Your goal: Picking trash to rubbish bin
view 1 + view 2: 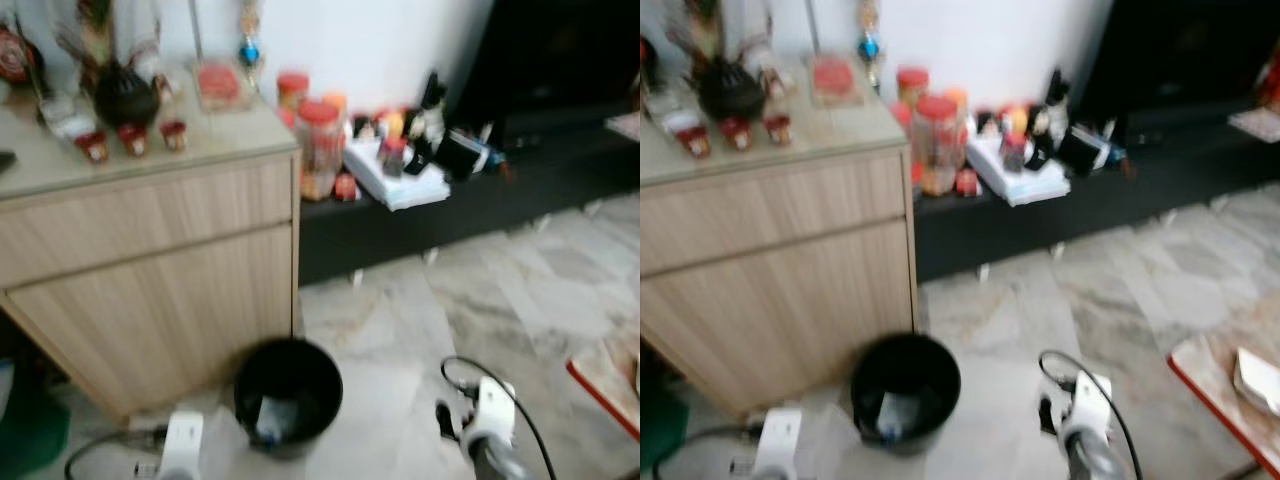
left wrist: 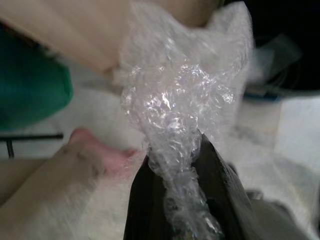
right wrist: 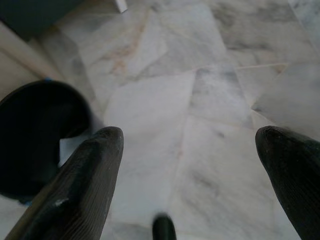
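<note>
The left gripper is clamped on a wad of clear bubble wrap, not yet dropped; the right gripper hangs spread and empty over the marble floor; just ahead stands the black bin, some scrap already inside; release remains, I judge

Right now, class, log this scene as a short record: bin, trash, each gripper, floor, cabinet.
bin: black, on the floor beside the cabinet, something pale inside
trash: crumpled bubble wrap, pinched in the left gripper
left gripper: shut on the bubble wrap
right gripper: open, over bare floor, bin to one side
floor: pale marble tiles
cabinet: light wood, small items on top
</note>
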You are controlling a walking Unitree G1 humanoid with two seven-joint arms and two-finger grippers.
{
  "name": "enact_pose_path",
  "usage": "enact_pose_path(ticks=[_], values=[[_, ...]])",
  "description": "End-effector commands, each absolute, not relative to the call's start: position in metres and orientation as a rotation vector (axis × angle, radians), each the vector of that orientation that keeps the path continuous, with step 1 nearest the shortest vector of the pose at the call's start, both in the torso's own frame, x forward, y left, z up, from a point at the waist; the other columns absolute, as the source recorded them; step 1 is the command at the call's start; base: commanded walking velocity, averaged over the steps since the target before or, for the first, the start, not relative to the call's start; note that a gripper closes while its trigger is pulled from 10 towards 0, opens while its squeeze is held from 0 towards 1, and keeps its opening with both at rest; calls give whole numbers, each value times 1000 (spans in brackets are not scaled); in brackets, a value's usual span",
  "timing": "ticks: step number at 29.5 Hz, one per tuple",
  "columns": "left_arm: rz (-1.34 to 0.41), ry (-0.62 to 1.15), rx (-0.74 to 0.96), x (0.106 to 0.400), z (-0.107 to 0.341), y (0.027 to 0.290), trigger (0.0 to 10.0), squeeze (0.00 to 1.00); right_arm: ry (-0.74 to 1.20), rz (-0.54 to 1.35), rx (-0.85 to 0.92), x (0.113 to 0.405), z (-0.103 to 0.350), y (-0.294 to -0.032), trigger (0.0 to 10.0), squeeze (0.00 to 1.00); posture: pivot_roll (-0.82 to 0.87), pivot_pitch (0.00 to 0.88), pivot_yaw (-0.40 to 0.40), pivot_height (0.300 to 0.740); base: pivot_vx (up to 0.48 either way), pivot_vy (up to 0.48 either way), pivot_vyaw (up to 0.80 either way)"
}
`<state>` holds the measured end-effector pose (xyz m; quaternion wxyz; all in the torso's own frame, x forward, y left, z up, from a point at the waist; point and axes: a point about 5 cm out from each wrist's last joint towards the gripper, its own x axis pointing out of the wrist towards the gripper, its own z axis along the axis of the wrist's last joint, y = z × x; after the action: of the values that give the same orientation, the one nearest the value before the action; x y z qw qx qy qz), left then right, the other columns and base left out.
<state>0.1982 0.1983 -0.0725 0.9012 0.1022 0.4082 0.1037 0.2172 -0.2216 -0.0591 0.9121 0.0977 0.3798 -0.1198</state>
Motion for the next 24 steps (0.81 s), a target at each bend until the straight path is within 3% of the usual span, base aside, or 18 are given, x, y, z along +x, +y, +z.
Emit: enact_pose_path(ticks=[1,16,21,24], values=[[191,846,210,197,-74,190,10000,0,781,-265,189,215,-58,-229,10000,0,-2,4,-68,740,311,0,0],[173,853,220,193,-76,187,10000,0,793,-227,157,215,-59,-226,10000,0,3,0,-67,740,317,0,0],[146,823,226,199,-74,180,10000,0,787,-214,152,216,-59,-225,10000,0,5,0,-65,740,316,0,800],[142,817,228,201,-73,179,10000,0,789,-214,157,216,-59,-224,10000,0,8,0,-66,740,319,0,142]])
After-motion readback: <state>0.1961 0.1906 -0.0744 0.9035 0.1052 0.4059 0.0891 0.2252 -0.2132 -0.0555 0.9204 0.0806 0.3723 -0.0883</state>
